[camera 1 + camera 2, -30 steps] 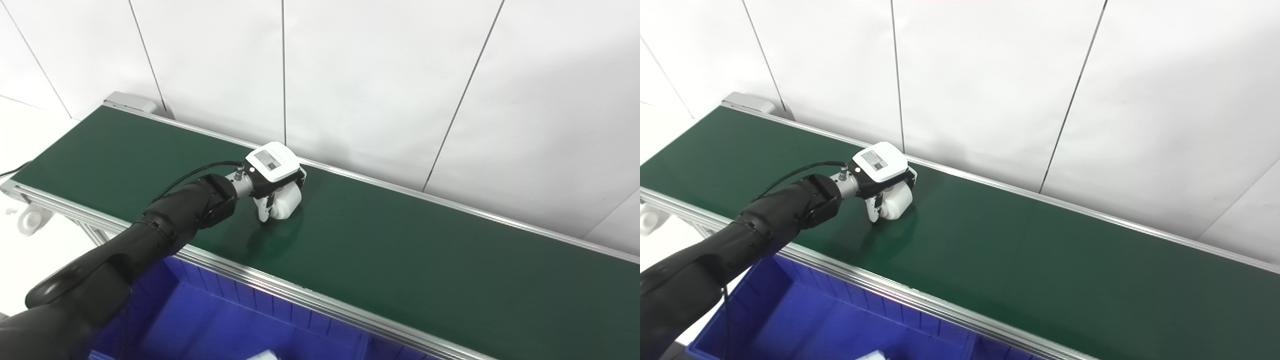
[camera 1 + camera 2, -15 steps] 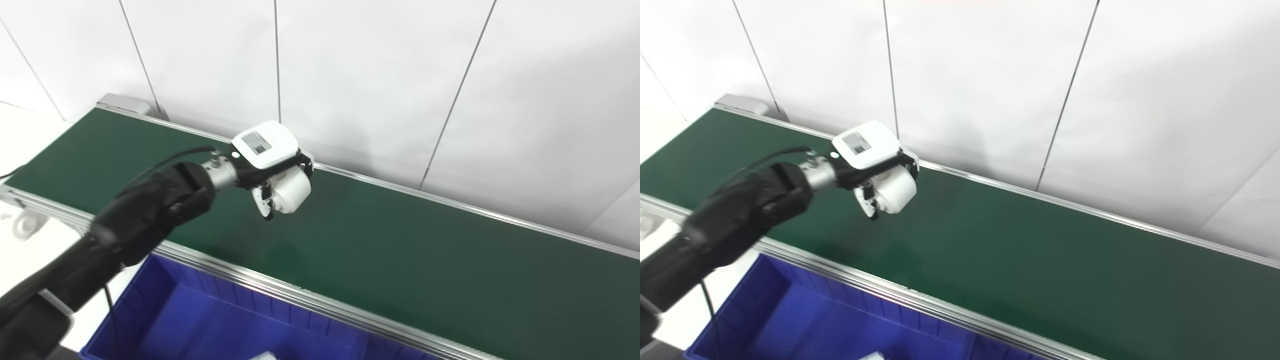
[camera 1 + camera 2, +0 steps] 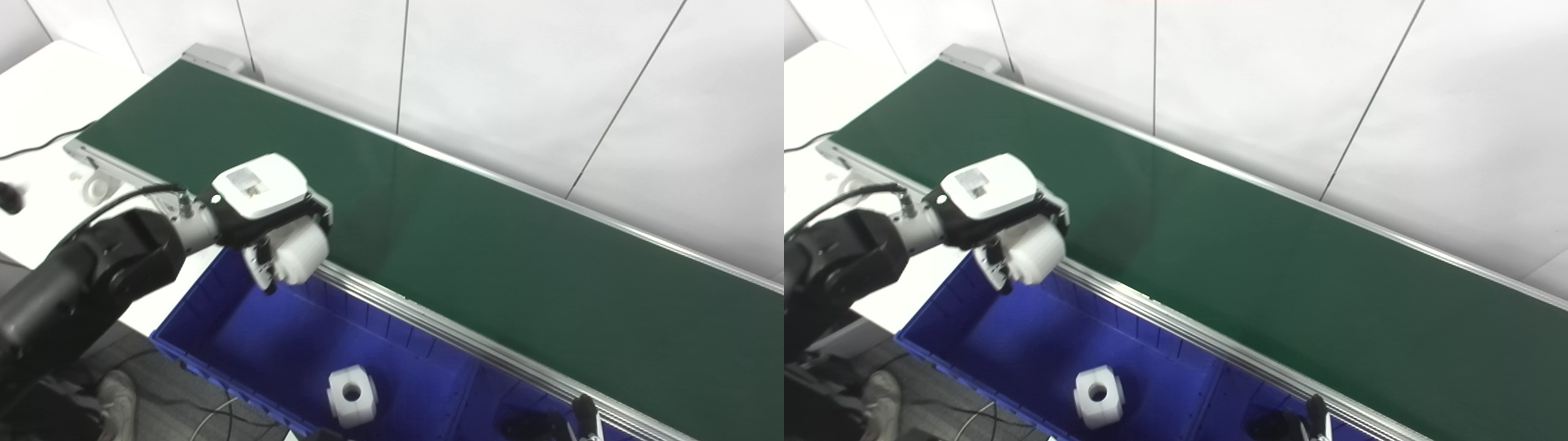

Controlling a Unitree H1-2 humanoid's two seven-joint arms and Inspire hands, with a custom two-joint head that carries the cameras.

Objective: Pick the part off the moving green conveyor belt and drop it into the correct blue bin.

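Observation:
My left hand (image 3: 266,214) is shut on a white rounded part (image 3: 299,255), held in the air over the far left end of the blue bin (image 3: 202,306), just in front of the green conveyor belt (image 3: 465,245). The white cover on the hand's back faces up, and its fingers wrap the part from above. Nothing lies on the belt. At the bottom edge only a slim dark tip (image 3: 1317,415) of what looks like my right hand shows, too little to tell its state.
A white block with a round hole (image 3: 1097,395) lies on the floor of the left bin compartment. A divider wall (image 3: 1213,392) separates it from a right compartment. The belt's aluminium rail (image 3: 429,321) runs between belt and bin.
The camera has tilted down, so the bin floor now shows. My left hand lifted the white part off the belt and carried it back over the rail to above the bin.

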